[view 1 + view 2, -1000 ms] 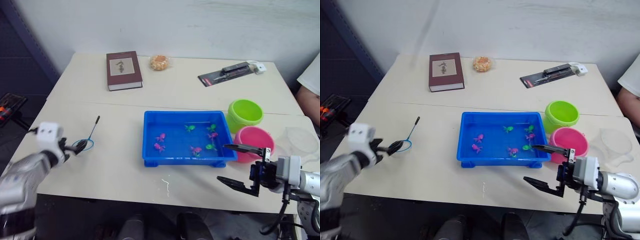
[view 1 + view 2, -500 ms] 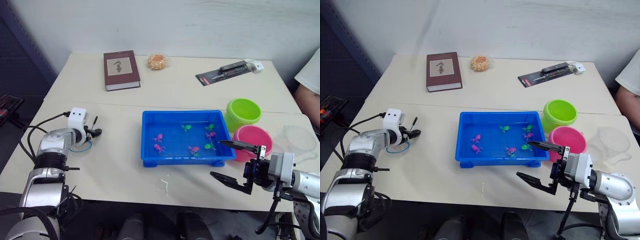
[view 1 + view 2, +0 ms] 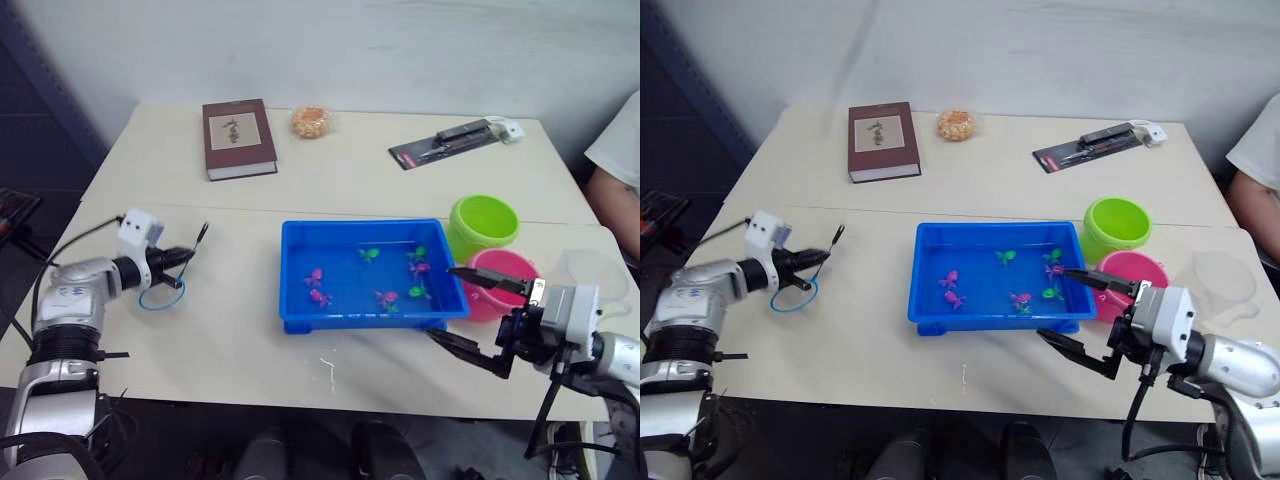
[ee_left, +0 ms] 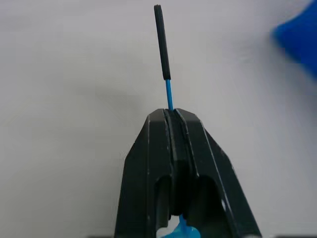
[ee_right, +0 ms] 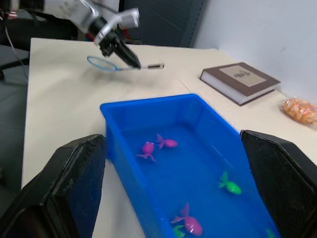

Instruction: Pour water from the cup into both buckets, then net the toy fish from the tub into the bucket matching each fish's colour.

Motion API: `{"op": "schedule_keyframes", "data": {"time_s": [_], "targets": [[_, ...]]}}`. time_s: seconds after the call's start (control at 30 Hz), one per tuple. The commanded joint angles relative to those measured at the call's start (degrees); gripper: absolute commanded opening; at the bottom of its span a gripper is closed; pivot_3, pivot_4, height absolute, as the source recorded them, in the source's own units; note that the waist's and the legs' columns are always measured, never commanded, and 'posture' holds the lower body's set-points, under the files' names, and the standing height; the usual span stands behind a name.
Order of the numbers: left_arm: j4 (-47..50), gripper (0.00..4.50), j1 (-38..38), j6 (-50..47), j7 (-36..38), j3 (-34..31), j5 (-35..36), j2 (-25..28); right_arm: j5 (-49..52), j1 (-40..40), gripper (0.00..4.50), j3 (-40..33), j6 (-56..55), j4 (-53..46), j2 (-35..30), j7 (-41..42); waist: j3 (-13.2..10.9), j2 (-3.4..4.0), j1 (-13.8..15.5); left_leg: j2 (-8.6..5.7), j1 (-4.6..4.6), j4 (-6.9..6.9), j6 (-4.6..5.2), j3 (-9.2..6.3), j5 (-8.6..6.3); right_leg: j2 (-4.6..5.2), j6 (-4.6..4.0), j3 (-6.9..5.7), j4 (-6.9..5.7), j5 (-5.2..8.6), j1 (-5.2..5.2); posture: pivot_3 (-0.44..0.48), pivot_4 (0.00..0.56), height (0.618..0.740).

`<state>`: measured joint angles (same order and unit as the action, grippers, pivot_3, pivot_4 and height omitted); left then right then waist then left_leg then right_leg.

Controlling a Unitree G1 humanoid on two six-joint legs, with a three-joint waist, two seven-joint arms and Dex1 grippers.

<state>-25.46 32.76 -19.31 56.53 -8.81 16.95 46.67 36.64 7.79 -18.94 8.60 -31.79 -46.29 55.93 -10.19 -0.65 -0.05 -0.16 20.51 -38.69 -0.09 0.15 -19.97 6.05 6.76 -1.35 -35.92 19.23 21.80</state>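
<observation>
While clamped on the net (image 3: 165, 288) handle, left gripper (image 3: 183, 256) (right gripper (image 3: 478, 313) spread wide) beside the tub (image 3: 300, 310).

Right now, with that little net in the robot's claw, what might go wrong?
The left gripper pinches the net on its thin handle, close to the hoop, so the net might twist or slip when it scoops. The open right gripper hangs right at the tub's near corner, beside the pink bucket; a bump could slop water or tip the bucket.

A brown book (image 3: 239, 138) lay far left on the bench (image 3: 340, 170); a wrapped snack (image 3: 311, 121) beside it, a packaged tool (image 3: 447, 142) far right.
</observation>
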Motion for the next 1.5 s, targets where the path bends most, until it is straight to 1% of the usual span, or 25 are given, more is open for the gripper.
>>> {"op": "schedule_keyframes", "data": {"time_s": [0.03,0.07,0.1,0.13,0.17,0.23,0.27,0.33,0.4,0.47,0.53,0.63,0.73,0.83,1.0,1.5], "targets": [[11.93,0.04,-2.25,5.75,13.54,1.57,2.89,4.65,3.66,-3.16,4.5,-0.42,8.73,-3.48,-3.89,-3.59,-0.02,0.06,0.01,-0.03,-0.01,-0.01,0.01,-0.11,0.0,0.06,-0.02,0.03,0.07,0.01,-0.09,0.0,0.15,0.738],[15.62,0.04,-2.48,9.68,18.56,4.22,2.33,5.9,5.28,-5.69,4.5,1.35,12.21,-4.06,-5.42,-4.14,-0.06,0.13,-0.04,-0.04,-0.01,-0.01,0.02,-0.13,-0.01,0.09,-0.03,0.03,0.2,0.02,-0.11,0.0,0.15,0.738],[18.05,0.04,-2.53,12.38,22.04,6.07,1.94,6.69,6.51,-7.6,4.5,2.58,14.82,-4.42,-6.51,-4.49,-0.08,0.19,-0.03,-0.08,-0.03,-0.01,0.04,-0.12,-0.02,0.15,-0.04,0.05,0.21,0.02,-0.13,0.0,0.15,0.738],[20.65,0.04,-1.85,11.77,24.44,7.96,2.51,6.84,6.72,-9.33,4.5,4.33,17.03,-4.8,-7.7,-4.38,-0.08,0.23,0.08,-0.1,-0.04,-0.03,0.06,-0.13,-0.02,0.18,-0.04,0.04,0.24,0.02,-0.17,0.0,0.15,0.738],[23.15,0.04,-1.21,9.75,25.78,9.51,3.36,6.69,7.06,-10.49,4.5,5.99,19.83,-5.32,-9.11,-4.34,-0.09,0.26,0.25,-0.11,-0.04,-0.03,0.09,-0.17,-0.03,0.21,-0.04,0.01,0.27,0.02,-0.21,0.0,0.15,0.738],[26.94,0.04,0.78,6.81,27.52,13.04,3.53,5.89,5.8,-13.52,4.5,9.59,21.84,-5.36,-10.48,-3.29,-0.1,0.26,0.25,-0.11,0.02,-0.01,0.11,-0.31,-0.04,0.21,-0.06,-0.09,0.32,0.03,-0.23,0.0,0.15,0.738],[28.24,0.04,1.67,5.9,28.12,14.5,3.27,5.55,5.35,-15.02,4.5,10.95,22.53,-5.1,-10.8,-3.06,-0.11,0.24,0.15,-0.11,0.08,0.01,0.12,-0.32,-0.05,0.2,-0.06,-0.11,0.34,0.03,-0.2,0.0,0.15,0.738],[30.57,0.04,4.68,2.85,27.81,18.1,2.41,3.51,6.47,-20.24,4.5,14.29,26.01,-4.29,-9.13,-4.76,-0.12,0.27,0.04,-0.13,0.23,-0.08,0.17,-0.33,-0.06,0.15,-0.04,-0.13,0.28,0.02,-0.12,0.0,0.15,0.738],[31.38,0.04,7.51,0.74,27.45,21.02,1.55,1.28,7.54,-24.49,4.5,17.52,30.23,-3.89,-7.44,-6.38,-0.12,0.26,-0.03,-0.16,0.64,-0.42,0.27,-0.39,-0.1,0.12,0.06,-0.19,0.03,-0.03,0.14,0.0,0.15,0.738],[31.06,0.04,10.02,-1.84,26.03,22.79,1.48,-1.77,7.83,-27.04,4.5,20.57,34.25,-4.0,-6.46,-7.17,-0.12,0.26,-0.01,-0.19,0.76,-0.48,0.3,-0.37,-0.08,0.06,0.13,-0.17,0.02,-0.07,0.21,0.0,0.15,0.738],[30.93,0.04,11.27,-1.58,26.6,24.75,0.45,-3.32,8.43,-28.91,4.5,22.52,37.53,-3.81,-5.64,-7.81,-0.13,0.25,0.02,-0.18,0.8,-0.48,0.31,-0.38,-0.08,-0.17,0.13,-0.2,0.02,-0.07,0.26,0.0,0.15,0.738],[30.91,0.04,12.3,-2.74,26.22,25.78,0.57,-5.59,8.88,-31.63,4.5,24.21,41.78,-3.0,-2.93,-10.59,-0.13,0.25,-0.03,-0.18,1.01,-0.5,0.32,-0.3,-0.07,-0.28,0.14,-0.14,-0.08,-0.07,0.54,0.0,0.15,0.738],[30.48,0.04,13.08,-3.73,25.27,25.88,0.66,-7.35,9.42,-32.28,4.5,24.57,43.71,-3.05,-0.62,-12.02,-0.13,0.25,0.02,-0.17,1.06,-0.51,0.34,-0.25,-0.04,-0.29,0.15,-0.15,-0.13,-0.08,0.63,0.0,0.15,0.738],[30.27,0.04,13.23,-4.04,25.07,25.94,0.23,-7.79,9.9,-32.29,4.5,24.5,44.91,-3.61,0.58,-12.01,-0.13,0.25,0.02,-0.17,1.06,-0.51,0.34,-0.26,-0.04,-0.29,0.15,-0.1,-0.13,-0.08,0.64,0.0,0.15,0.738],[30.04,0.04,13.35,-4.81,24.17,26.55,-0.87,-8.33,11.94,-32.34,4.5,23.72,48.19,-3.83,3.27,-14.71,-0.13,0.25,0.02,-0.17,1.06,-0.51,0.34,-0.26,-0.04,-0.3,0.15,-0.08,-0.14,-0.08,0.64,0.0,0.15,0.738],[31.28,0.04,13.56,-7.5,22.05,28.25,-1.87,-10.56,13.9,-34.84,4.5,23.63,52.04,-2.89,6.33,-16.83,-0.13,0.25,0.0,-0.17,1.07,-0.51,0.34,-0.26,-0.04,-0.33,0.15,-0.05,-0.15,-0.08,0.66,0.0,0.15,0.738]]}}
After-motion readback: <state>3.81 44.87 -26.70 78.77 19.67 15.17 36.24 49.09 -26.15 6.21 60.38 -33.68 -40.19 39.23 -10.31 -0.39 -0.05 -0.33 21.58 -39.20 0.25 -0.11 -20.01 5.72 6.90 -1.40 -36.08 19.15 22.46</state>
